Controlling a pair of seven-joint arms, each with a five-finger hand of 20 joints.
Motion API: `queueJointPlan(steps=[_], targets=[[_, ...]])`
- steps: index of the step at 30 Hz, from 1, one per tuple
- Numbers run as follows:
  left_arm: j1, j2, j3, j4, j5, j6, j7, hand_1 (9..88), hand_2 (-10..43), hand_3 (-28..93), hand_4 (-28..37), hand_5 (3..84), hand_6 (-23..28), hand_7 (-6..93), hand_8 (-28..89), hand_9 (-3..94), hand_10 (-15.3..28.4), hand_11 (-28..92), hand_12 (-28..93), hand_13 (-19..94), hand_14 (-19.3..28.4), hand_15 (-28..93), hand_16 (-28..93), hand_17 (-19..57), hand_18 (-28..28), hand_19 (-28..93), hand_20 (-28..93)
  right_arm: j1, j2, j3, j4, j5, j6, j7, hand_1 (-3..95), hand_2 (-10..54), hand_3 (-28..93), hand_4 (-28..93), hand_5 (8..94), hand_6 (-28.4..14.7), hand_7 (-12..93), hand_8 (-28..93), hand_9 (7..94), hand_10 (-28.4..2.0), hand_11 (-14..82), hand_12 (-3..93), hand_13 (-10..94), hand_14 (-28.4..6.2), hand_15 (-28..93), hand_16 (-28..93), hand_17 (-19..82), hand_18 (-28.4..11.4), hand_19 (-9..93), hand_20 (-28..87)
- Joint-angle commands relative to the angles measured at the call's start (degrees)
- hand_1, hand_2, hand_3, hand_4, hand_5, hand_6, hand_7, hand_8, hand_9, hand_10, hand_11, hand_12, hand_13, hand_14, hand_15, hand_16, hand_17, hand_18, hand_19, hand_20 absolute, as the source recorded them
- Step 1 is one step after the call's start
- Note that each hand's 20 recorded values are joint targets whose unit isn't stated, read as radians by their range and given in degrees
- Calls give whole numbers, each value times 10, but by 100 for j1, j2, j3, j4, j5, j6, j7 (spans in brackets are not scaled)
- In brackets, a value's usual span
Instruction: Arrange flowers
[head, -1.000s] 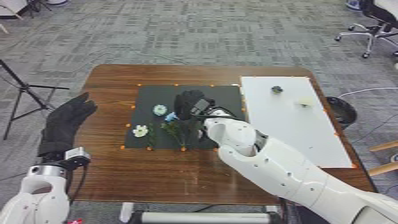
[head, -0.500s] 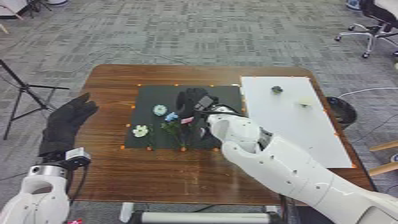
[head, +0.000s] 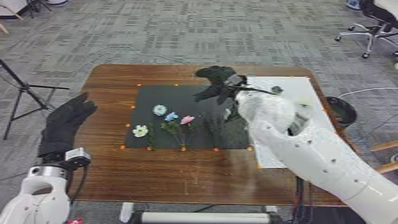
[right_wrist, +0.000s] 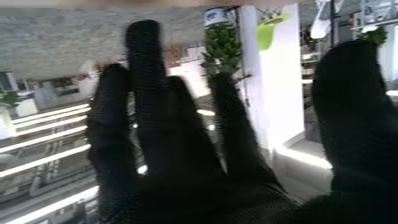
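right hand (head: 216, 77): held wide, empty, upper centre;
pink flower (head: 187, 120): laid beside blue flower (head: 171, 117), mid-frame; presumably for grouping

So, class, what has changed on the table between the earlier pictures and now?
The right hand has moved forward and to the right, away from the flowers, uncovering the pink flower. Whether it let anything go is unclear. The left hand, blue flower and white flower stayed put.
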Motion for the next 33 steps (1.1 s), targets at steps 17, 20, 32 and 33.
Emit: queueJointPlan(steps=[17,20,32,33], targets=[[273,-119,36,-144,-38,177,101,212,-48,729,-283,445,7,121,-74,448,130,172,126,357,173,186,32,20,139,92,173,-1636,1743,2284,549,-701,-588,722,263,-95,680,-225,323,-57,41,-34,301,-185,12,132,541,-168,442,282,231,-248,662,557],[250,-125,51,-137,-32,174,106,212,-49,730,-283,445,6,121,-74,447,129,172,126,357,172,186,32,20,139,92,173,-1745,1780,2187,668,-827,28,718,328,-95,690,-224,412,-40,97,-59,397,-176,42,136,594,-151,476,272,263,-239,690,556],[206,-152,79,-118,-26,170,84,213,-47,728,-283,445,6,120,-74,447,129,172,125,358,171,185,31,20,139,91,173,-1956,1688,1882,920,-960,971,608,428,-95,701,-231,564,9,176,-97,614,-130,130,159,687,-113,552,303,327,-225,751,572],[198,-152,90,-115,-27,157,80,213,-46,727,-283,445,6,120,-74,447,129,172,125,358,171,185,31,20,139,91,173,-1960,1682,1864,933,-990,952,597,427,-95,703,-230,564,10,176,-98,615,-130,129,159,687,-113,552,303,326,-224,751,572]])
